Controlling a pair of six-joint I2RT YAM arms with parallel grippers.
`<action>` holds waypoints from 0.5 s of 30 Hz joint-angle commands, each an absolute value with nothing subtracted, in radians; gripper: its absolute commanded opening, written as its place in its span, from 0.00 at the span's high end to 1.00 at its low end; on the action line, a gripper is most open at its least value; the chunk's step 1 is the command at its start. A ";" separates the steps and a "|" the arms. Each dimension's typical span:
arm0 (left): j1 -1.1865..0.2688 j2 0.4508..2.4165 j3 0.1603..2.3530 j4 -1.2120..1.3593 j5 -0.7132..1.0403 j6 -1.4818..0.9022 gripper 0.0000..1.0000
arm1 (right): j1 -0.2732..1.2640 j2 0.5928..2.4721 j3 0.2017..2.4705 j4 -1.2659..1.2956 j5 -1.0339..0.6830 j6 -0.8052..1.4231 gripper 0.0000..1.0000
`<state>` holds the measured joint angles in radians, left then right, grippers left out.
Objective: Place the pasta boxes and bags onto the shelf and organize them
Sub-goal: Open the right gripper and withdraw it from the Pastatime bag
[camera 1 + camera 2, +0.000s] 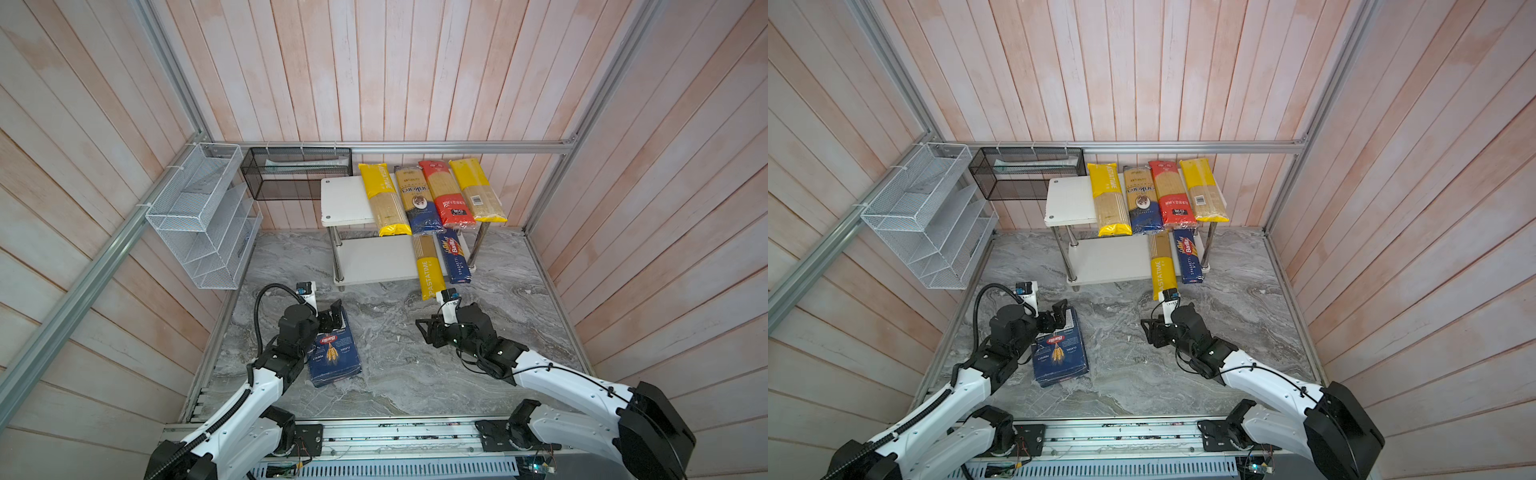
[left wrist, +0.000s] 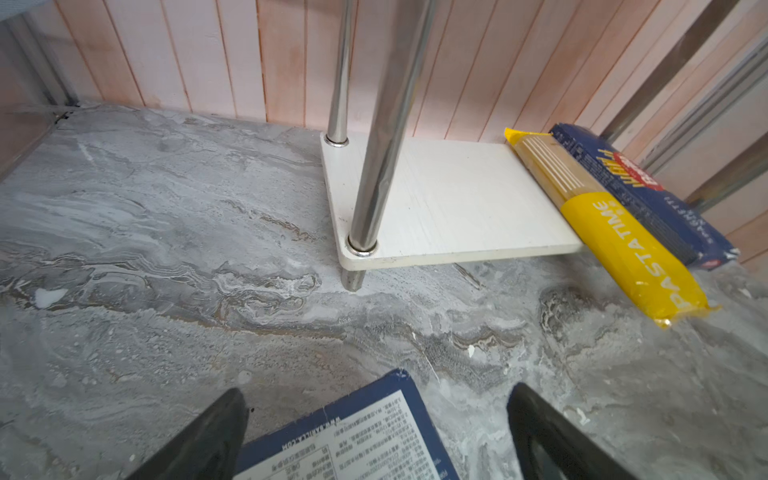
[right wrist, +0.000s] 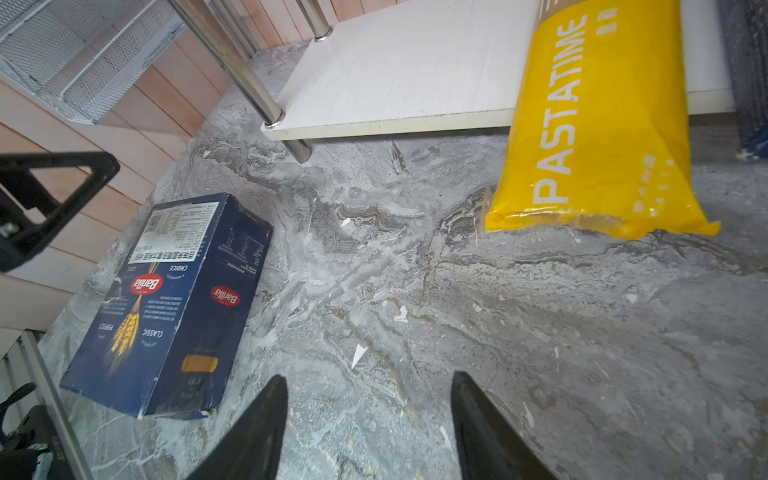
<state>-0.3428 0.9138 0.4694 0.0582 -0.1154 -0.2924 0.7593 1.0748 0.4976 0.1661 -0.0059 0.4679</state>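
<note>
Nearest, the left pincer [image 2: 377, 392] holds its 2 black wedge-shaped fingers apart, straddling the far corner of the wide box [image 1: 334, 357]. They seem clear of the cardboard, though contact is hard to judge. That box is dark blue matte card with a wheat picture and a white printed label. It lies flat on the grey marbled worktop [image 1: 395, 365], off the shelf. The right pincer [image 3: 369, 378] hangs over bare worktop, fingers also apart with nothing between them.

Farther back stands the shelf [image 1: 345, 203]: 2 white rectangular boards on round chrome posts. On the lower board lie the lower PASTATIME bag [image 1: 428, 270] and, just beside it, the long narrow Spaghetti box [image 1: 455, 257]. Both jut past the front edge, and the bag's yellow end slopes towards the worktop.

On the upper board 4 glossy plastic bags lie side by side, overhanging the front:
- the upper PASTATIME bag [image 1: 382, 199]
- the gold-and-dark-blue bag [image 1: 417, 199]
- the red-and-clear bag [image 1: 446, 195]
- the plain yellow bag [image 1: 478, 191]

Left of the shelf, along the walls, hang a black mesh basket [image 1: 297, 172] and a white wire-mesh organizer [image 1: 199, 216].
</note>
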 commanded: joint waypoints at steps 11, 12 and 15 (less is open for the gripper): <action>-0.340 0.747 0.571 -0.552 -0.244 -0.693 0.00 | 0.781 1.046 0.393 0.354 -0.079 0.459 0.37; -0.341 0.741 0.572 -0.582 -0.263 -0.711 0.01 | 0.781 1.062 0.393 0.361 -0.082 0.459 0.37; -0.345 0.739 0.566 -0.625 -0.306 -0.778 0.00 | 0.781 1.110 0.386 0.407 -0.103 0.463 0.36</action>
